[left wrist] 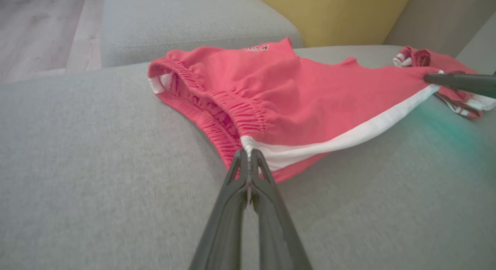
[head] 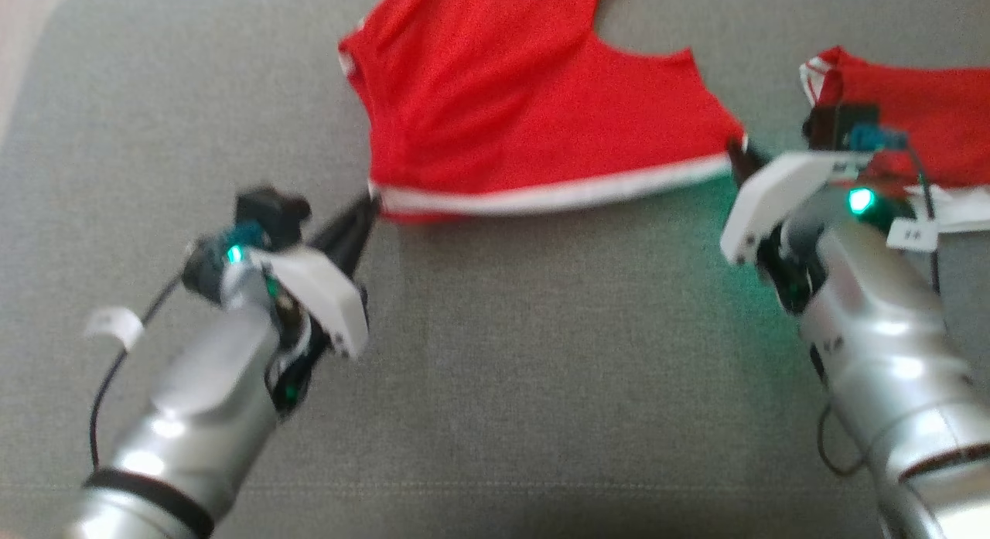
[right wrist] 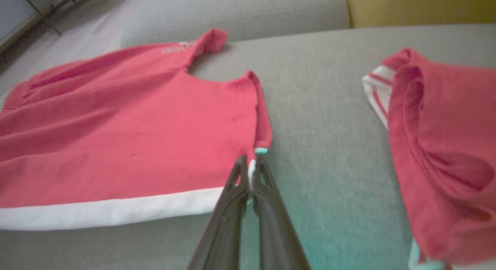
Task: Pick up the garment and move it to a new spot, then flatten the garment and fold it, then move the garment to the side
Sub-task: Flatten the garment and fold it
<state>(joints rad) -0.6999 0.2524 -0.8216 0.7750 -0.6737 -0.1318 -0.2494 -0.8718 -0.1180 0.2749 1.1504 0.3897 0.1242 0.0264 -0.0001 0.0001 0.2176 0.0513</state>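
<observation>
Okay, couch seat: grey, grippy weave, so dragging could bunch the cloth instead of sliding it.
Garment: red shorts with a white stripe, spread just left of the spare red piece, not touching it.
Left claw: clamped on the stripe corner farthest from the spare piece; thin bite, could slip.
Right claw: pinched on the corner nearest the spare piece; might snag it.
Print: small white writing, too blurry to read.
</observation>
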